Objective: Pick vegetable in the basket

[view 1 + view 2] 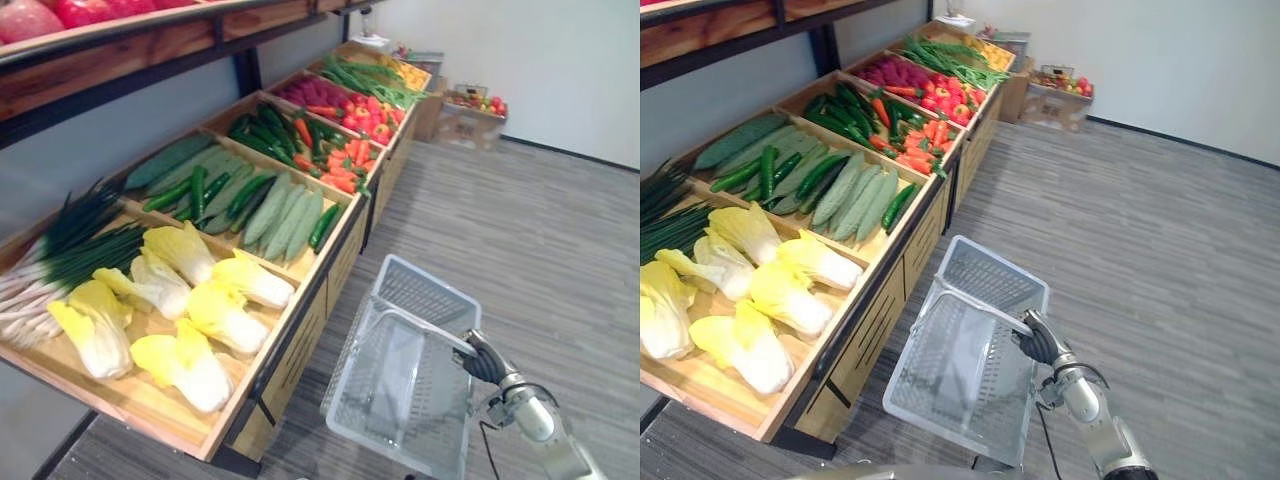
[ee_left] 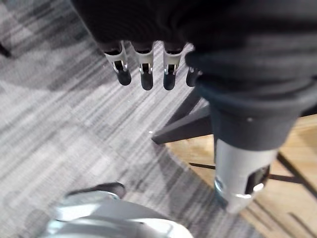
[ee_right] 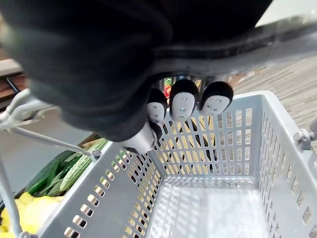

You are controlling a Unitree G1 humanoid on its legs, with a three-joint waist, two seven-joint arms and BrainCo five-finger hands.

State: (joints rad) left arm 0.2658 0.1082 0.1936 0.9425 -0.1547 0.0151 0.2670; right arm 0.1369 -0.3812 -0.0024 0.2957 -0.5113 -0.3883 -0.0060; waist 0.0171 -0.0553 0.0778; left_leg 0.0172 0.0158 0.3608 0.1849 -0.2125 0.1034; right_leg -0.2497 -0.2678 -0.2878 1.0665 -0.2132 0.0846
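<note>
In the left eye view we see a long wooden counter (image 1: 298,345) running from near left to far right, its bins all full. The cabbages (image 1: 215,310) are nearest, with spring onions (image 1: 60,250) to their left. Cucumbers (image 1: 235,195) fill the next bin and carrots (image 1: 335,165) lie farther off. These vegetables are what the task is about, and they all lie in their bins. To the right of the counter our right hand (image 1: 485,362) carries a grey basket (image 1: 400,400) by its handle (image 1: 425,328) above the floor (image 1: 540,230).

In the right eye view the basket hangs near the front of the cabbage bin, and nothing lies in it.

In the left wrist view our left hand (image 2: 168,62) hangs over the floor by the counter's leg. Its fingers are straight and released, holding nothing.

In the right wrist view the fingers are clenched round the handle, and the basket's bottom is bare.

We judge the task to be at its first step, choosing and reaching. The next move calls for the free left hand to rise to the near bin and close on a cabbage. It would then carry the cabbage right, over the basket's rim, while the right hand holds the basket level.
</note>
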